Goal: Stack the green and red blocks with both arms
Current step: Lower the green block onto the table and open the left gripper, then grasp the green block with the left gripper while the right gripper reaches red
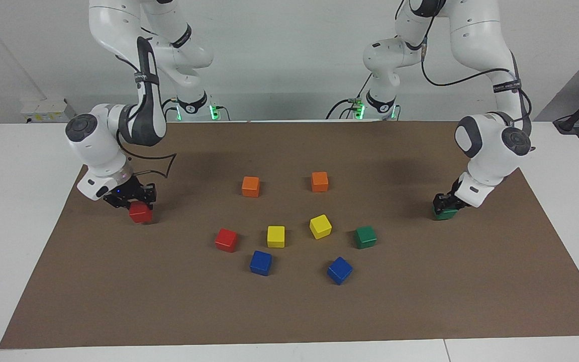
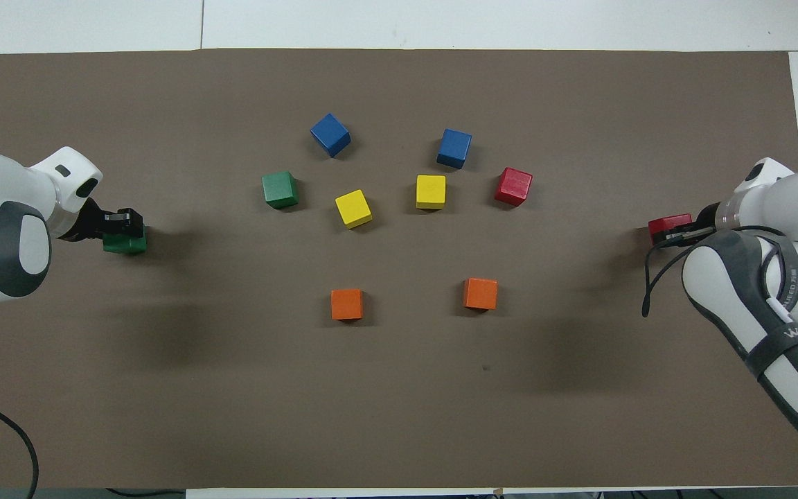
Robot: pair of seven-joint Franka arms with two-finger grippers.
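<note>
Facing view: right gripper (image 1: 136,201) pinches a glossy red cube (image 1: 140,213), lifted just off the brown mat (image 1: 289,311) at the right arm's end.
Left gripper (image 1: 445,205): pinches a dark green cube (image 1: 444,214), low over the mat at the left arm's end.
Loose red block (image 1: 226,240): on the mat beside a yellow cube (image 1: 276,236).
Loose green block (image 1: 365,237): beside the tilted yellow cube (image 1: 320,226).
Hidden: fingers cover each held cube's top.
Overhead view: held red cube half covered by the arm; lift not readable.
</note>
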